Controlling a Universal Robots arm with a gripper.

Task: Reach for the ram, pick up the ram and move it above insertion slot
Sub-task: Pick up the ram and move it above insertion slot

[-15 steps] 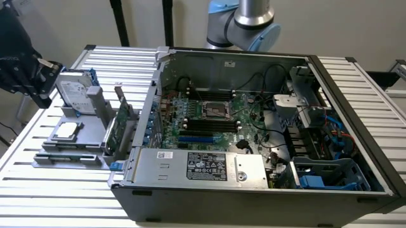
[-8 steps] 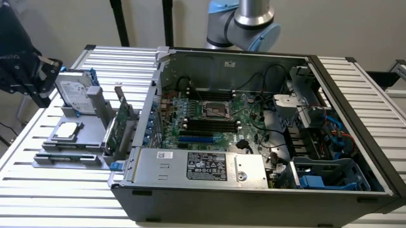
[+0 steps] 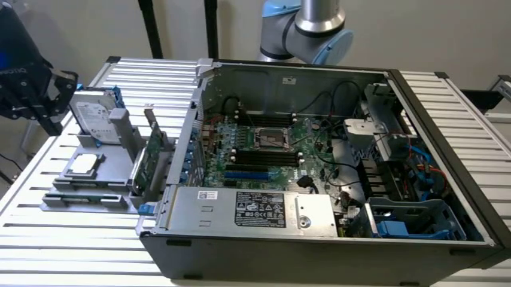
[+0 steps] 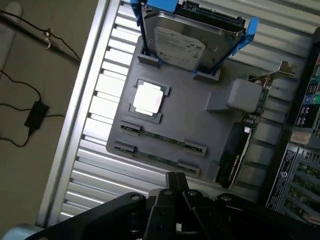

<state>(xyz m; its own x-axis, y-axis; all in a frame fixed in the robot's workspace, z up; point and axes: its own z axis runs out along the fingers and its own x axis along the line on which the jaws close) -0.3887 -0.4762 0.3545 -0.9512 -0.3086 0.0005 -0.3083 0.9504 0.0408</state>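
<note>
Two ram sticks lie edge-up in the slots of a grey holder. One ram is nearer the CPU chip and the other ram lies beside it. In the exterior view the ram rests at the holder's front, left of the computer case. My gripper hangs above the holder's edge close to the rams, shut with nothing in it. In the exterior view the gripper is at the far left, above the table. The black insertion slots lie on the motherboard inside the open case.
The holder also carries a hard drive in a blue frame, a CPU chip and an upright green expansion card. The open case has tall walls, cables and a power supply. Cables lie on the floor.
</note>
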